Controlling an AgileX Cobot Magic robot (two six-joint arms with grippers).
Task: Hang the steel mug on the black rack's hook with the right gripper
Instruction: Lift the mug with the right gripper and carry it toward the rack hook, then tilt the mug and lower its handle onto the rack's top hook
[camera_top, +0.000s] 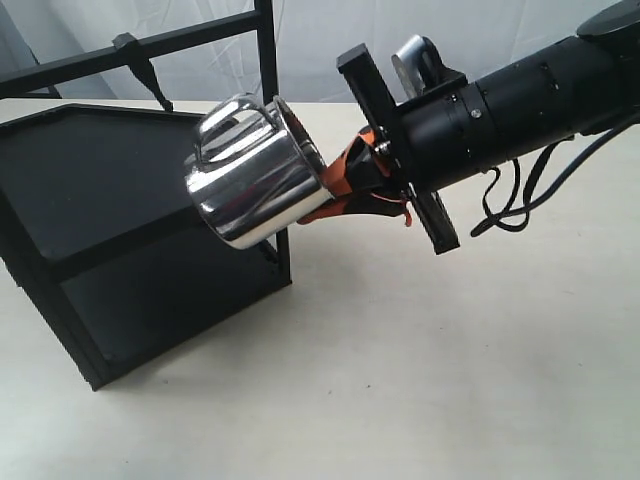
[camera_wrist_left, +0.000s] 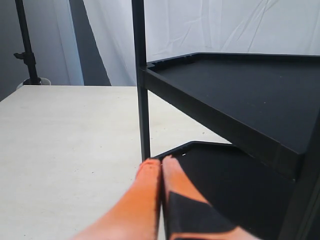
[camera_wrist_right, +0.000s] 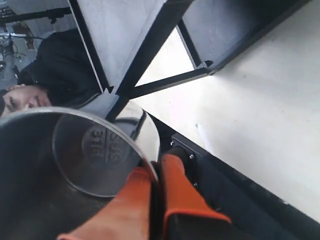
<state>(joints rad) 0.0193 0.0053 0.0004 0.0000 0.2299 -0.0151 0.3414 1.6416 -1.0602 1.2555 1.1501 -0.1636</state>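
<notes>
The steel mug (camera_top: 248, 178) is held in the air, tilted on its side, its looped handle (camera_top: 228, 130) facing up toward the rack's top crossbar (camera_top: 140, 50). My right gripper (camera_top: 335, 185) is shut on the mug's rim, one orange finger inside and one outside. The hook (camera_top: 140, 65) hangs from that crossbar, up and left of the mug and apart from it. The black rack (camera_top: 110, 190) stands at the left. In the right wrist view I look into the mug (camera_wrist_right: 75, 165), with the fingers (camera_wrist_right: 177, 192) clamping its wall. My left gripper (camera_wrist_left: 160, 165) is shut and empty beside the rack's lower tray (camera_wrist_left: 225, 175).
A thin rack post (camera_top: 268, 60) rises just behind the mug. The right arm's cables (camera_top: 510, 200) dangle over the pale table (camera_top: 420, 370). In the left wrist view a rack post (camera_wrist_left: 141, 80) stands right ahead of the fingertips, and a stand (camera_wrist_left: 26, 45) rises at the table's far edge.
</notes>
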